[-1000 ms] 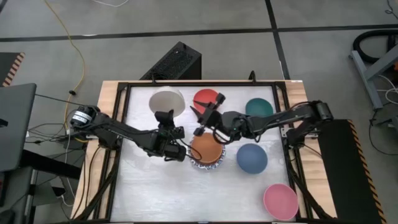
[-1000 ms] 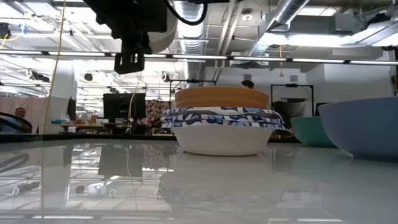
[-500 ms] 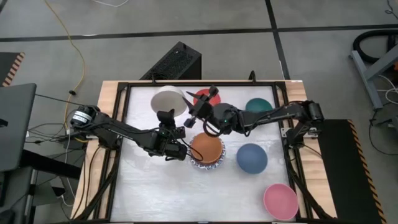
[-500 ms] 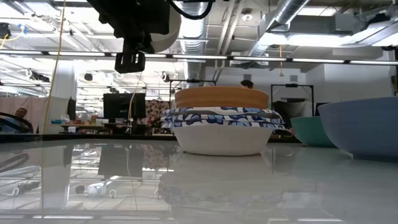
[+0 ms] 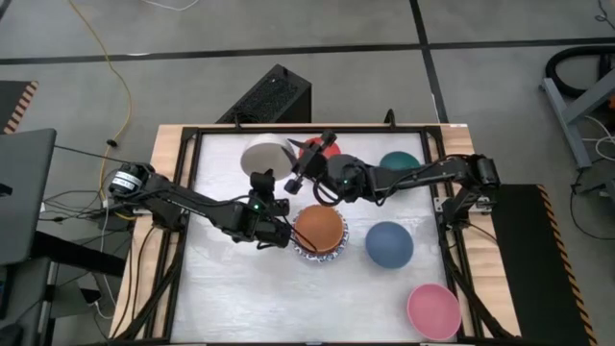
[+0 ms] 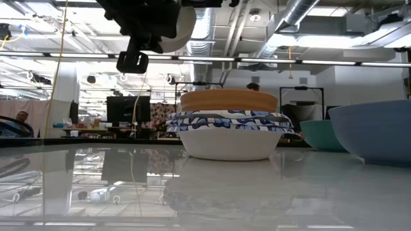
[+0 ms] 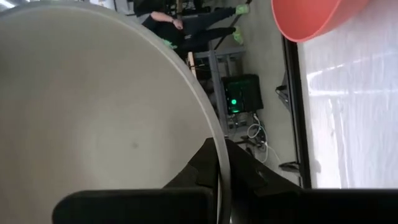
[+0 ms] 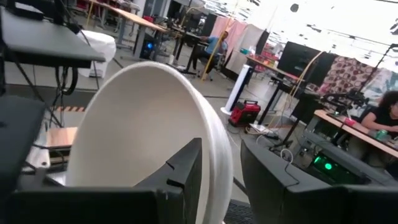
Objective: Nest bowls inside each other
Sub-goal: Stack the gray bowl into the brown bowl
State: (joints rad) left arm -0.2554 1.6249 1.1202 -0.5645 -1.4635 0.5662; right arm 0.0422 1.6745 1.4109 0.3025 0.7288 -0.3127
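The cream bowl (image 5: 264,157) hangs tipped on edge above the table's far left part, also seen in the low view (image 6: 182,29). My left gripper (image 5: 260,181) is shut on its rim. My right gripper (image 5: 291,163) is open; its two fingers stand on either side of the same bowl's rim (image 8: 217,158), and no touch shows. An orange bowl (image 5: 320,228) sits nested in blue-patterned white bowls (image 6: 228,122) at mid-table. The red bowl (image 5: 327,147) is partly hidden under my right gripper. Green (image 5: 399,165), slate-blue (image 5: 389,243) and pink (image 5: 432,309) bowls rest on their bases. My left gripper pinches the cream bowl's rim (image 7: 221,163) between its two fingers, one on each face of the wall, at the edge nearest the table's front. The fingers reach in level. The bowl is lifted clear of the table and stands tilted on edge.
The table's black frame (image 5: 188,154) runs around the white top. Bare table top lies at the near left (image 5: 240,298). Beyond the table, the room shows desks and a seated person (image 8: 388,118).
My right gripper has moved toward the table's far left, over the red bowl, until its fingers stand on either side of the cream bowl's rim. My left gripper has rolled in place, and the cream bowl has tipped further onto its edge.
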